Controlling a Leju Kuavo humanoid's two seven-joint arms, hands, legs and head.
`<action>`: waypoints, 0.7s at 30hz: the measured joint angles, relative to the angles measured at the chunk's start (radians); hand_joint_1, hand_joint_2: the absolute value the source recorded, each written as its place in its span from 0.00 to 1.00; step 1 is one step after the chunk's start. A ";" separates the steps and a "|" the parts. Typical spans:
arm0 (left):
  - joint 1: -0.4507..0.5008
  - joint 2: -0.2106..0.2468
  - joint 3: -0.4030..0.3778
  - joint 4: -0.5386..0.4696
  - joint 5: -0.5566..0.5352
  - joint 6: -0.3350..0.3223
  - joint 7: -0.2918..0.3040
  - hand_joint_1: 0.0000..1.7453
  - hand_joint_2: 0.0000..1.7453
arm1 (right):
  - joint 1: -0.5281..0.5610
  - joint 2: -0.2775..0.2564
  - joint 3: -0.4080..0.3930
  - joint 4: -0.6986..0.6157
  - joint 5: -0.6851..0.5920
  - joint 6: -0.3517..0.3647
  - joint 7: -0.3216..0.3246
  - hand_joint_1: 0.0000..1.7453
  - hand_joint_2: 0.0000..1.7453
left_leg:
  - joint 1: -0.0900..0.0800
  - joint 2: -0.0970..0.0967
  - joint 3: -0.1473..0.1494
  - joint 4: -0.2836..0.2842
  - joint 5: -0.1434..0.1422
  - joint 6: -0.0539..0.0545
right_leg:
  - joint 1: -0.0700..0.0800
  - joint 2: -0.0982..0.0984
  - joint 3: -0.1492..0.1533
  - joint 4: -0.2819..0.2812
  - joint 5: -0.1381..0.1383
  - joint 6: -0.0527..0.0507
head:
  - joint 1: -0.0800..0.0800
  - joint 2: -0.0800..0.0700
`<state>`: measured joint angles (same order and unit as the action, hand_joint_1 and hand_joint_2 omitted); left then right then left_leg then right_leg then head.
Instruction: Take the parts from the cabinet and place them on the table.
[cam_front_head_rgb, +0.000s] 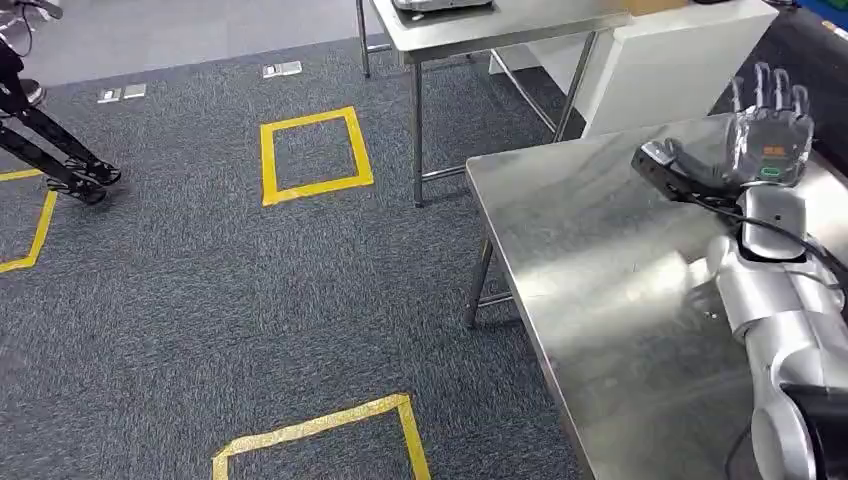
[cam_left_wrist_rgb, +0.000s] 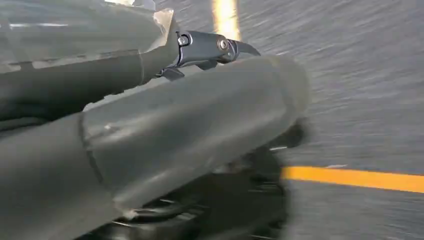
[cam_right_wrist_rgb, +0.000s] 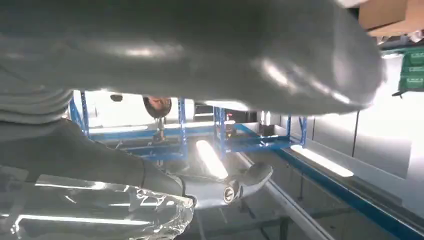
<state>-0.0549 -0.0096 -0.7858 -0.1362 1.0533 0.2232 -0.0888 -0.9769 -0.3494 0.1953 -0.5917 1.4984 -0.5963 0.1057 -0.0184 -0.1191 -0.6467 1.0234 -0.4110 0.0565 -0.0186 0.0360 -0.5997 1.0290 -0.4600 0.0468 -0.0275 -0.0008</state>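
My right hand (cam_front_head_rgb: 769, 134) is raised over the far right of a steel table (cam_front_head_rgb: 600, 260), palm side away, fingers straight up and apart, wrapped in clear plastic, nothing in it. In the right wrist view its thick grey thumb (cam_right_wrist_rgb: 210, 55) and one dark finger (cam_right_wrist_rgb: 247, 181) stretch out apart against the ceiling. My left hand (cam_left_wrist_rgb: 165, 125) hangs over the carpet. Its thumb and a dark finger (cam_left_wrist_rgb: 210, 47) lie stretched out with nothing between them. That picture is blurred.
The steel table's corner (cam_front_head_rgb: 478, 165) juts toward the carpet. A second steel table (cam_front_head_rgb: 470, 35) and a white block (cam_front_head_rgb: 650, 70) stand behind it. Yellow tape squares (cam_front_head_rgb: 315, 152) mark the floor, and black tripod legs (cam_front_head_rgb: 60, 160) stand at far left.
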 joint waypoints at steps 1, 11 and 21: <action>0.001 0.003 -0.007 0.000 -0.007 -0.006 0.054 0.00 0.00 | 0.002 0.003 0.000 -0.003 0.000 0.003 0.005 0.00 0.00 | 0.000 -0.009 -0.002 0.001 0.001 -0.004 | -0.001 -0.009 0.001 -0.002 0.001 -0.005 | 0.000 0.000; -0.008 0.018 -0.077 0.001 -0.040 -0.045 0.177 0.00 0.00 | 0.077 -0.032 -0.016 -0.103 0.002 0.026 0.034 0.00 0.00 | 0.023 0.142 -0.038 0.087 -0.023 -0.034 | -0.003 -0.107 0.018 -0.008 -0.006 -0.034 | -0.008 0.000; -0.023 0.031 -0.098 0.001 -0.046 -0.047 0.175 0.00 0.00 | 0.113 -0.065 -0.034 -0.147 0.003 0.038 0.038 0.00 0.00 | 0.005 0.094 0.018 -0.018 0.000 0.022 | 0.000 -0.044 -0.091 0.234 -0.130 -0.024 | 0.003 0.000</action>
<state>-0.0778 0.0217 -0.8843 -0.1350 1.0071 0.1766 0.0866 -0.8639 -0.4143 0.1614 -0.7385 1.5015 -0.5585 0.1434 -0.0134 -0.0249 -0.6292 1.0055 -0.4106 0.0787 -0.0184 -0.0084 -0.6906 1.2635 -0.5902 0.0228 -0.0248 -0.0008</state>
